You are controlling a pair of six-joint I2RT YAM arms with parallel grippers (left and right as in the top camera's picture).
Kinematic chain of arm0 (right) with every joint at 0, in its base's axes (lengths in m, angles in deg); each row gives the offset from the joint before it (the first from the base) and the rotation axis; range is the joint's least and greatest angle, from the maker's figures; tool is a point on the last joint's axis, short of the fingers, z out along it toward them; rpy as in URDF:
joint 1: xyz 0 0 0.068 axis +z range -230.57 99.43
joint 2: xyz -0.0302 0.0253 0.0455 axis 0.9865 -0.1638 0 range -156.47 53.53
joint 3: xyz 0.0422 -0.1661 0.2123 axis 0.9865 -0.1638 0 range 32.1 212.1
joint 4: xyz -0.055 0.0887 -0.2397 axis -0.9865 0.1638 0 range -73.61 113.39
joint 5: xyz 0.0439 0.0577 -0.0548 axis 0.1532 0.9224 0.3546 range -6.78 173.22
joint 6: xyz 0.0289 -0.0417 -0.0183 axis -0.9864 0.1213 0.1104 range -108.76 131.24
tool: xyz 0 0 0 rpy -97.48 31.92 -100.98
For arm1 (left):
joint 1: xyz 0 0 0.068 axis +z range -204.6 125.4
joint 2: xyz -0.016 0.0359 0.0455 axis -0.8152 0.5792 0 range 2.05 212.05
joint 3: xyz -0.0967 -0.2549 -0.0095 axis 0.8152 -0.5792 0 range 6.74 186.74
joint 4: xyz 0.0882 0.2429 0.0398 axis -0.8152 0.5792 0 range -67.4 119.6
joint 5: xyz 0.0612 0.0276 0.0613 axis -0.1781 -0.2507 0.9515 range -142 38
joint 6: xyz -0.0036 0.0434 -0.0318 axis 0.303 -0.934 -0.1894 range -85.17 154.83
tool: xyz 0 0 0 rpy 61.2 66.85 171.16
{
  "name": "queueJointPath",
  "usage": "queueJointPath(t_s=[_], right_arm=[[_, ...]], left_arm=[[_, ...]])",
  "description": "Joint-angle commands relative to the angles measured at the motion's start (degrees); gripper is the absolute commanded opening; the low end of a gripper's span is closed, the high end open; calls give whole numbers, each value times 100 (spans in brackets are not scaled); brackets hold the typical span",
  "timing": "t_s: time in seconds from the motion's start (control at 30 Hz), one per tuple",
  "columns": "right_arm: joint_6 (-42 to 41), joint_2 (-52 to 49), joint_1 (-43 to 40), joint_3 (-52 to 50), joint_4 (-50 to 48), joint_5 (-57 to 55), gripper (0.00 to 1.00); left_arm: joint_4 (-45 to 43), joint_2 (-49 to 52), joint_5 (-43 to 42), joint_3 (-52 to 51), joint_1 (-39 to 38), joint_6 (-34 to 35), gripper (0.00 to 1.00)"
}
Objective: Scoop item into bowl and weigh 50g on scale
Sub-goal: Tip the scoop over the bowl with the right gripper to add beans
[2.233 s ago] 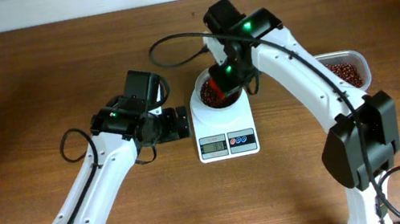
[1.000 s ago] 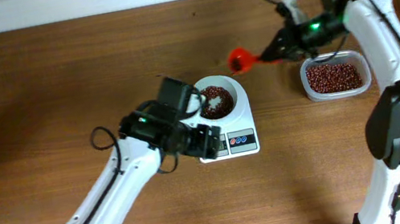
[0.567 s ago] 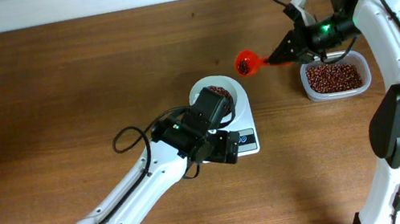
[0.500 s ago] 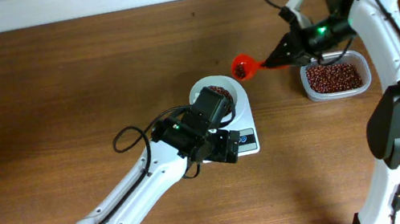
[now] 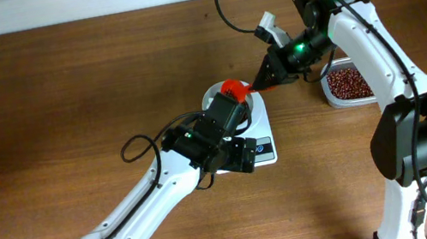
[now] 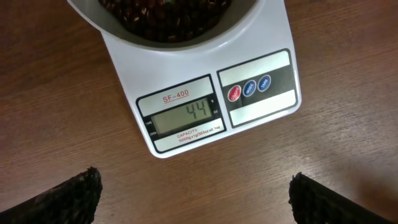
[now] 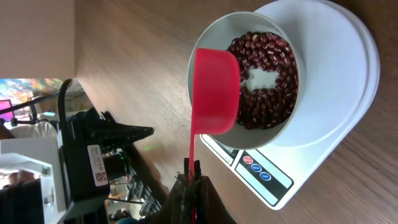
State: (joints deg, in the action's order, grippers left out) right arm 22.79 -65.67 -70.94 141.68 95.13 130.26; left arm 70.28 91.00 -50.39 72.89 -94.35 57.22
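The white scale (image 5: 262, 129) carries the white bowl (image 5: 215, 100) of red-brown beans (image 7: 267, 81). My right gripper (image 5: 270, 78) is shut on the thin handle of a red scoop (image 5: 233, 90), whose head hangs over the bowl's rim. The right wrist view shows the scoop (image 7: 214, 93) at the edge of the bowl (image 7: 303, 68), with the scoop's contents hidden. My left gripper (image 5: 237, 157) is open and empty above the scale's front. In the left wrist view the scale (image 6: 199, 81) reads 44, below the bowl (image 6: 249, 15).
A clear plastic tub (image 5: 345, 103) with more beans stands right of the scale, partly under my right arm. Black cables loop off both arms. The table's far edge meets a white wall.
My right arm has carried the red scoop left from beside the tub to over the bowl. My left arm moved over the scale's front earlier and has held nearly still for the last half second.
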Motion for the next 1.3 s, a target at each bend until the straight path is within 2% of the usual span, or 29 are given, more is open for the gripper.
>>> queueJointPath(t_s=[0.0,0.2,0.27,0.77,1.03,1.17,1.27], right_arm=[[-24,-24,20,-96,-144,-72,4],[-48,-24,72,-404,-476,-92,4],[-352,-24,-48,-404,-645,-468,4],[-431,-22,-271,-404,-433,-719,4],[-190,2,-361,-387,-350,269,4],[-166,61,-361,-223,-243,422,4],[-20,68,-361,273,103,374,4]], left_arm=[[-76,42,234,-55,-24,98,99],[-227,42,236,-55,-24,96,99],[-223,42,236,-55,-24,92,99],[-232,42,278,-55,-24,94,99],[-208,20,273,-39,-39,94,99],[105,-337,507,72,-37,94,99],[505,-407,564,72,-39,223,99]])
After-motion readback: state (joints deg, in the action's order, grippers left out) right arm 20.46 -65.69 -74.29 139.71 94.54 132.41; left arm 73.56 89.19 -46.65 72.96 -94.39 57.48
